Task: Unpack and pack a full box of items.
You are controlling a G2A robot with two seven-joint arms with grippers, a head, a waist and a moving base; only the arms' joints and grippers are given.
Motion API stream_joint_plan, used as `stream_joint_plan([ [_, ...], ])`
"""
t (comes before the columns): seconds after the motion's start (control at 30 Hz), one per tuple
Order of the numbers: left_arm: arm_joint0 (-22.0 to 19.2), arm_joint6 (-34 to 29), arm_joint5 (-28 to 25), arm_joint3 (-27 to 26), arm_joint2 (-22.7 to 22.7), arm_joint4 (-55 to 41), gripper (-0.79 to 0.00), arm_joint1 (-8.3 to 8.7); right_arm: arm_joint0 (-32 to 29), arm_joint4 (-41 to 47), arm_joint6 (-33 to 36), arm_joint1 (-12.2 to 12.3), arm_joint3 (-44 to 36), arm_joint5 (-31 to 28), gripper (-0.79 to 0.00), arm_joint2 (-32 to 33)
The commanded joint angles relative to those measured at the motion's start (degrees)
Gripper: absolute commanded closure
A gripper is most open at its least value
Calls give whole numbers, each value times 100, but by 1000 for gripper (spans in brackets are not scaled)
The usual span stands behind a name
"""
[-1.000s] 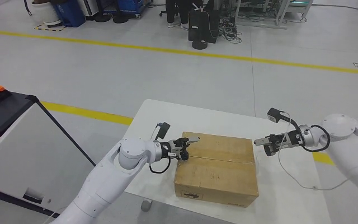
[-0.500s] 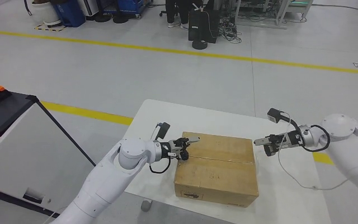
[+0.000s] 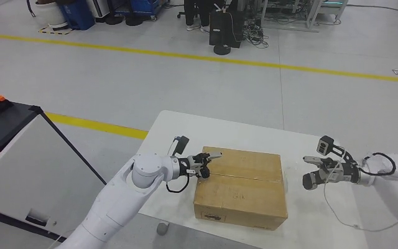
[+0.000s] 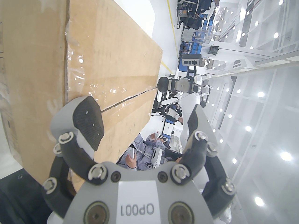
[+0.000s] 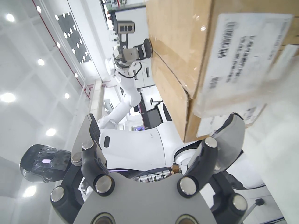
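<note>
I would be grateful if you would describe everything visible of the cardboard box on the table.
The cardboard box is a plain brown carton, closed, its top flaps meeting in a centre seam under clear tape. A white printed label is on the end facing the right gripper, which is open and apart from it. The box sits flat on the white table. The open left gripper is at the opposite end, by the seam; contact cannot be judged.
</note>
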Motion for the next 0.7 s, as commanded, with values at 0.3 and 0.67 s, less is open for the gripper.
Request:
stream_joint_plan([
  [0.3,0,0,0,0,0,0,-785,0,-562,672,0,140,4,899,-785,248],
  [0.67,0,0,0,0,0,0,-785,0,-562,672,0,140,4,899,-785,248],
])
